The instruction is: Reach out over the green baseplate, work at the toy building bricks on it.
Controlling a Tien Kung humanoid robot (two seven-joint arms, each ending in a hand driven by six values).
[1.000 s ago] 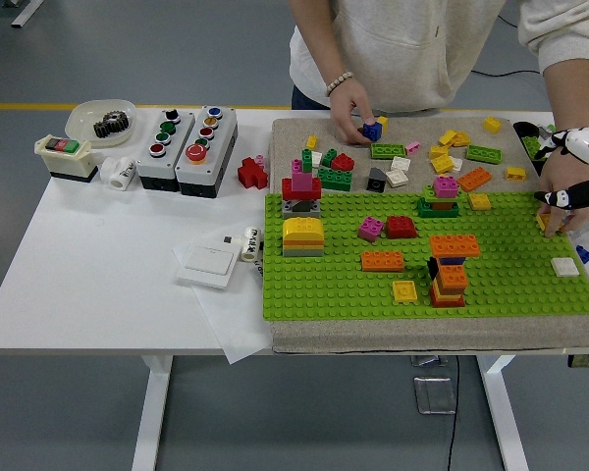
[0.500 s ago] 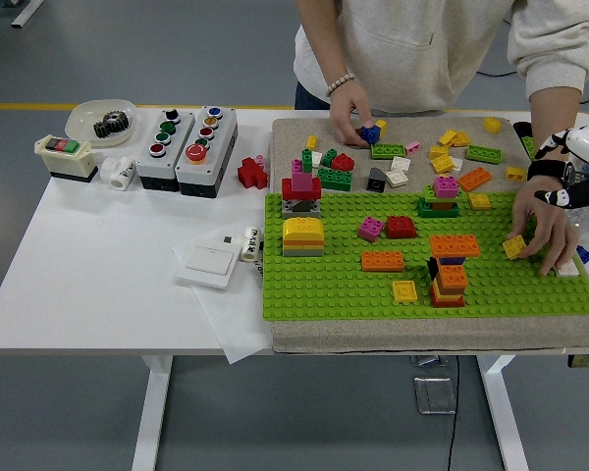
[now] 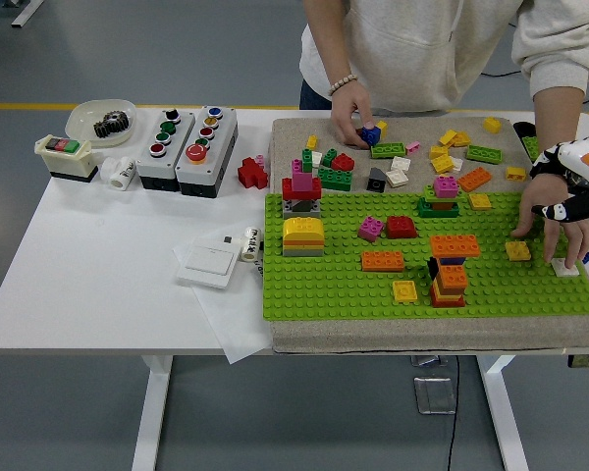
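Head view: green baseplate (image 3: 324, 285) low and right of centre on the grey mat. Robot's right hand (image 3: 581, 182) at the right edge, over the plate's far right corner; grip not readable, nothing seen held. Left hand absent, so right is nearer. Small yellow brick (image 3: 517, 250) just left of and nearer than that hand, one white tile (image 3: 565, 266) beside it, a person's hand (image 3: 550, 224) spread over both. Person's other hand (image 3: 351, 110) pinching one blue brick (image 3: 371, 135). Two button boxes (image 3: 187, 137) far left.
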